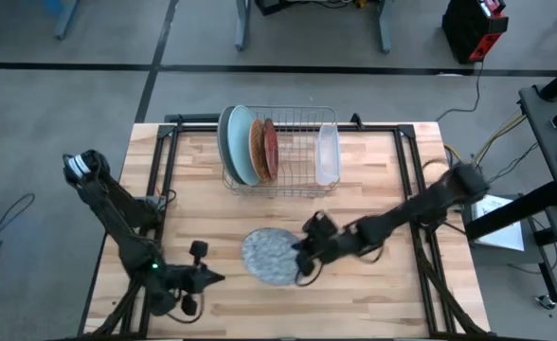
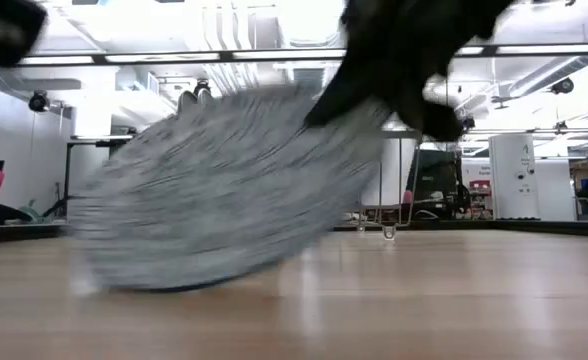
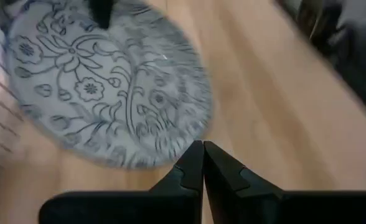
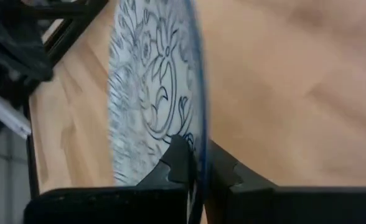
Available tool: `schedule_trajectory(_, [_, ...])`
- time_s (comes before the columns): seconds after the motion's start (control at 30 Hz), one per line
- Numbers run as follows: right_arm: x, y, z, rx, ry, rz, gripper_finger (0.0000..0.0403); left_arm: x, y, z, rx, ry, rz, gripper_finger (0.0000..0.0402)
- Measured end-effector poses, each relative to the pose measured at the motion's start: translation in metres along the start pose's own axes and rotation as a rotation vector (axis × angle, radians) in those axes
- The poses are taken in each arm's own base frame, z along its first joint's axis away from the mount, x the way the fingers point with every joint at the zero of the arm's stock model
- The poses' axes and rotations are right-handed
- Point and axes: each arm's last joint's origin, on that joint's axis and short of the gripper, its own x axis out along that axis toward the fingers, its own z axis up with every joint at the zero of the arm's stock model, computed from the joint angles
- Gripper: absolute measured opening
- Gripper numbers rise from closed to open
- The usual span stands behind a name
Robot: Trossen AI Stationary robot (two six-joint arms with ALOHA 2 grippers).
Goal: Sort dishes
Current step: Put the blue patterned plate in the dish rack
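Silvery-white patterned plate (image 1: 271, 254) being pinched at its rim by the right gripper (image 1: 304, 268) near the table's front edge.

From above, the plate is being held above the wooden table (image 1: 373, 180), in front of the wire rack (image 1: 293, 152), where the pale blue plate (image 1: 237, 144), orange-and-white plate (image 1: 256, 150) and dark red plate (image 1: 271, 150) are being kept upright beside a clear tub (image 1: 327, 154); the left gripper (image 1: 214, 278) is being kept just left of the plate. At table height, the plate (image 2: 224, 190) is being tilted, one edge just above the wood. From the left wrist, the fingers (image 3: 192, 168) are being pressed together, nothing between them. From the right wrist, the plate's (image 4: 152, 93) rim is being clamped between the fingers (image 4: 178, 158).
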Motion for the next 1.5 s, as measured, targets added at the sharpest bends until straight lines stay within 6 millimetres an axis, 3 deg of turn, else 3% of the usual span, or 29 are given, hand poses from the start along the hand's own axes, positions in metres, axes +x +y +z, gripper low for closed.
schedule_trajectory(0.27, [-0.143, -0.008, 0.107, -0.23, -0.07, -0.008, 0.0001, -0.049, 0.013, 0.029, 0.072, -0.157, 0.119, 0.0])
schedule_trajectory(0.37, [-0.175, -0.016, 0.135, -0.403, -0.061, -0.028, 0.0001, -0.056, 0.02, 0.031, 0.06, -0.181, 0.13, 0.0])
schedule_trajectory(0.5, [-0.225, -0.019, 0.174, -0.83, -0.156, -0.048, 0.0, -0.061, 0.028, 0.03, 0.037, -0.209, 0.168, 0.0])
schedule_trajectory(0.6, [-0.241, -0.024, 0.198, -1.126, -0.19, -0.114, 0.0, -0.063, 0.032, 0.03, 0.016, -0.236, 0.223, 0.0])
schedule_trajectory(0.77, [-0.245, -0.029, 0.231, -1.571, -0.208, -0.167, 0.0, -0.064, 0.034, 0.032, -0.009, -0.274, 0.298, 0.0])
schedule_trajectory(0.9, [-0.237, -0.035, 0.256, -1.764, -0.156, -0.275, 0.0, -0.063, 0.032, 0.034, -0.056, -0.301, 0.315, 0.0])
schedule_trajectory(1.2, [-0.173, -0.05, 0.291, -2.164, 0.17, -0.297, 0.0, -0.052, 0.019, 0.035, -0.143, -0.354, 0.394, 0.0])
schedule_trajectory(1.33, [-0.134, -0.06, 0.295, -2.292, 0.341, -0.245, 0.0, -0.044, 0.01, 0.034, -0.166, -0.381, 0.448, 0.0])
schedule_trajectory(1.5, [-0.107, -0.067, 0.298, -2.383, 0.407, -0.172, 0.0, -0.033, -0.001, 0.031, -0.175, -0.408, 0.523, 0.0])
